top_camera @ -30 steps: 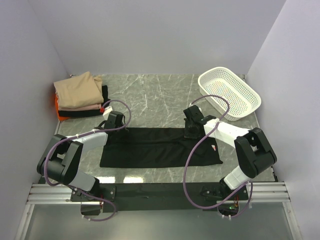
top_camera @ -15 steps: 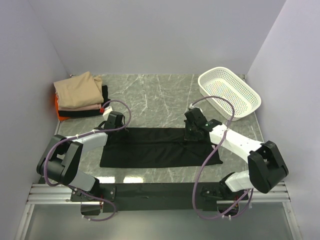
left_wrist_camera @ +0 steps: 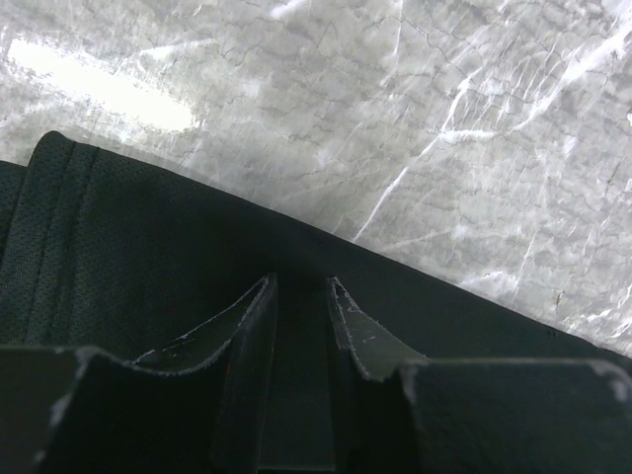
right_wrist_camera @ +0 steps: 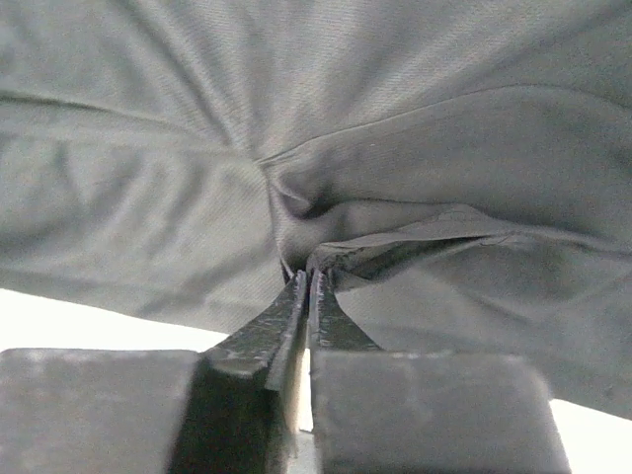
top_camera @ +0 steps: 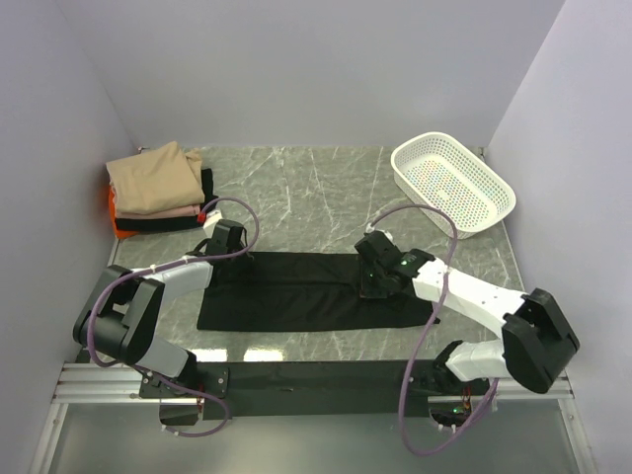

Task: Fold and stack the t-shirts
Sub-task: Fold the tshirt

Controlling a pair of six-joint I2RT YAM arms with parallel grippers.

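While the plain black short-sleeved cloth t-shirt (top_camera: 286,296) lies spread lengthwise across the near half of the grey marble-patterned table (top_camera: 296,188), both arms reach onto it from either end. The right gripper (top_camera: 370,284) sits on the shirt's right part, and its wrist view shows the two fingers (right_wrist_camera: 259,331) pressed together on a small pucker of black cloth, with creases running out from the pinch. The left gripper (top_camera: 227,252) rests at the shirt's far left corner. In its wrist view the jaws stand a little apart over the flat cloth just short of the far edge, with bare marble beyond. Whether any cloth is caught between them cannot be told. A stack of folded t-shirts (top_camera: 158,188) sits in the far left corner of the table, tan on top, then pale pink, then black, with orange showing at the bottom left. A white perforated plastic basket (top_camera: 454,183) stands at the far right, well apart from the black shirt.
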